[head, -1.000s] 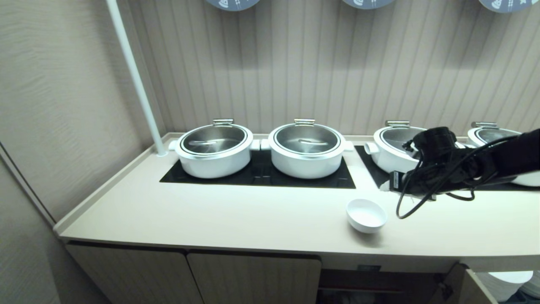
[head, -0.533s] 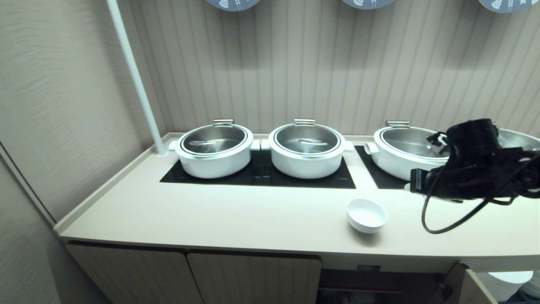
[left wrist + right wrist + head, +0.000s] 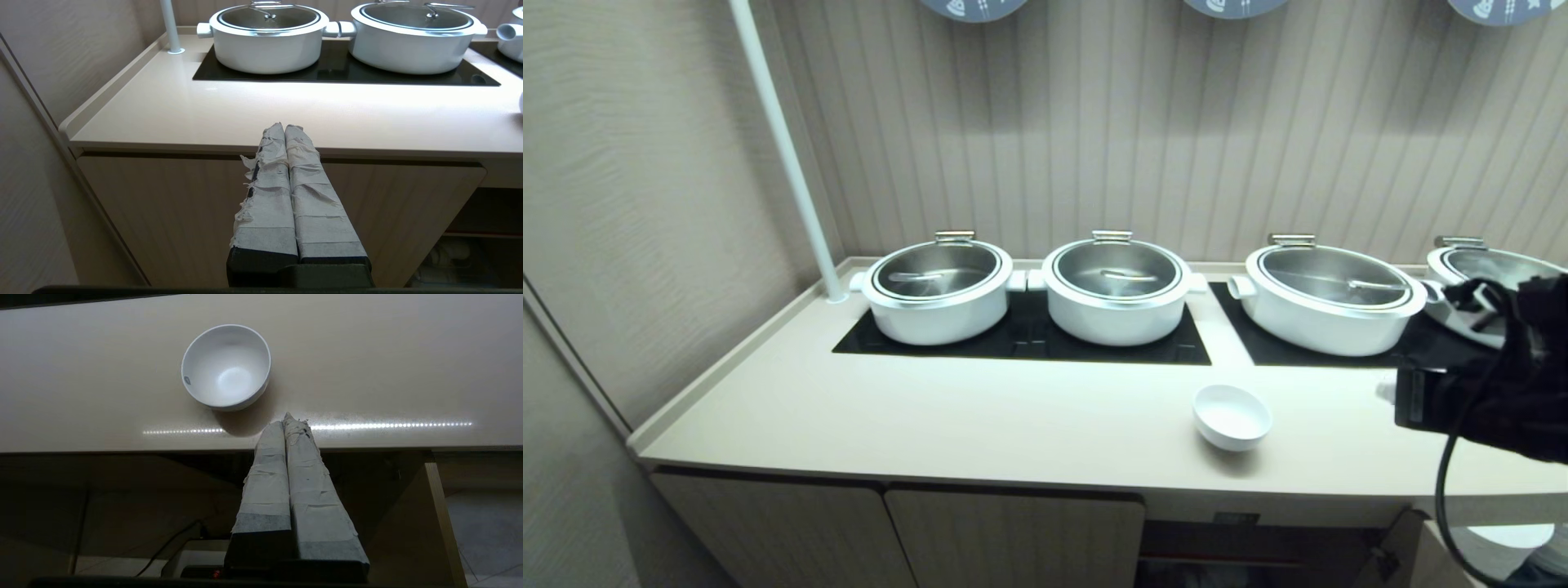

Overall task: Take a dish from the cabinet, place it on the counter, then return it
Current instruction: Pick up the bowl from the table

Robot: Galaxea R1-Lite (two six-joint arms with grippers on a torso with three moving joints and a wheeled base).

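The dish [image 3: 1232,416], a small white bowl, stands upright and alone on the counter [image 3: 1013,416] near its front edge. My right gripper [image 3: 1384,392] hovers off to the dish's right, at the counter's front, shut and empty. In the right wrist view its taped fingertips [image 3: 288,418] are pressed together just short of the dish [image 3: 226,365], not touching it. Below the counter the cabinet [image 3: 1241,555] stands open and dark, its door [image 3: 1413,547] swung out. My left gripper [image 3: 284,127] is parked, shut on nothing, in front of a closed lower door [image 3: 184,212].
Several big white lidded pots [image 3: 938,290] [image 3: 1116,287] [image 3: 1327,298] sit on black glass panels [image 3: 1029,335] at the back. A white pole [image 3: 784,155] rises at the back left corner. Stacked white plates [image 3: 1503,543] show low on the right.
My right arm has drawn away from the dish, to the right and toward the counter's front edge. The dish has stayed where it was. The left arm is unmoved.
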